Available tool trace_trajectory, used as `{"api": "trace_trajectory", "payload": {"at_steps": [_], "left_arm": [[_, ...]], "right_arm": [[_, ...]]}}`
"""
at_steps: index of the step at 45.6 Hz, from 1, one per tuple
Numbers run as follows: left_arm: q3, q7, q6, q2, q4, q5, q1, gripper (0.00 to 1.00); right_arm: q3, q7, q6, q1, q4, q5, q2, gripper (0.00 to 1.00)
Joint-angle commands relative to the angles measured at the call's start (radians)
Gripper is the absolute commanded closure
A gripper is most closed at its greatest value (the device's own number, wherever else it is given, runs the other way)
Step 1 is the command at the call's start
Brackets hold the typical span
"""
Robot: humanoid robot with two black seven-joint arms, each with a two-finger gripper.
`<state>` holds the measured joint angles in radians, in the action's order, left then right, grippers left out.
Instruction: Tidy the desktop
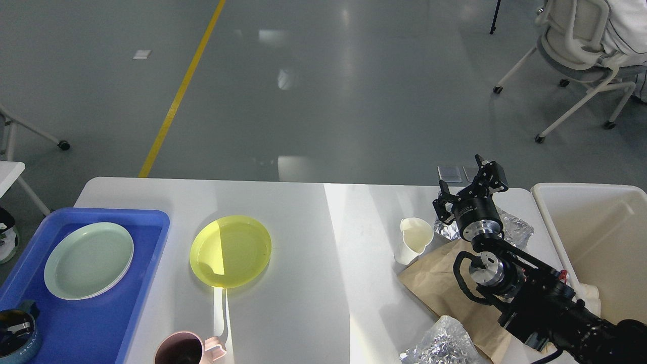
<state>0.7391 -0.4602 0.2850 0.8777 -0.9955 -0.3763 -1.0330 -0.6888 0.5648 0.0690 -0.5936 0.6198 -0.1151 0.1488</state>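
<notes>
One white bench (303, 222) fills the lower half of the view, rounded corners, floor behind it.

Far left there's one blue tray (146, 263) sitting on the bench's left end. On it is a pale green plate (88, 259), looks like a stack of two but I can't be sure, and at the tray's near corner one dark blue mug (17, 336), partly cut off by the edge.

Just right of the tray: one yellow plate (230, 251) lying flat on the bench, with a streak of sunlight on the bench by its near rim. Below that, one pink mug (184, 349) at the bottom edge.

Right of centre, one white paper cup (413, 238), dented, at the corner of one brown paper bag (445, 285) that lies flat. Two crumpled foil wads: one (513, 227) behind the arm, one (442, 346) at the near edge.

Only one arm shows, the right one. Its right gripper (467, 189) hovers above the far foil, fingers spread open, holding nothing.

Far right, one cream bin (556, 227) beside the bench.
</notes>
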Motion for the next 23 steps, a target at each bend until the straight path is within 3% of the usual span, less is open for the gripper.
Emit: {"api": "trace_trajectory", "payload": {"at_steps": [1,23], "left_arm": [[-0.001,0.0,0.0,0.013,0.0,0.0,-0.01,0.45],[-0.001,0.002,0.014,0.041,0.001,0.004,-0.039,0.24]], "right_arm": [[0.0,0.001,0.0,0.0,0.0,0.0,0.0,0.0],[0.0,0.0,0.0,0.0,0.0,0.0,0.0,0.0]]}}
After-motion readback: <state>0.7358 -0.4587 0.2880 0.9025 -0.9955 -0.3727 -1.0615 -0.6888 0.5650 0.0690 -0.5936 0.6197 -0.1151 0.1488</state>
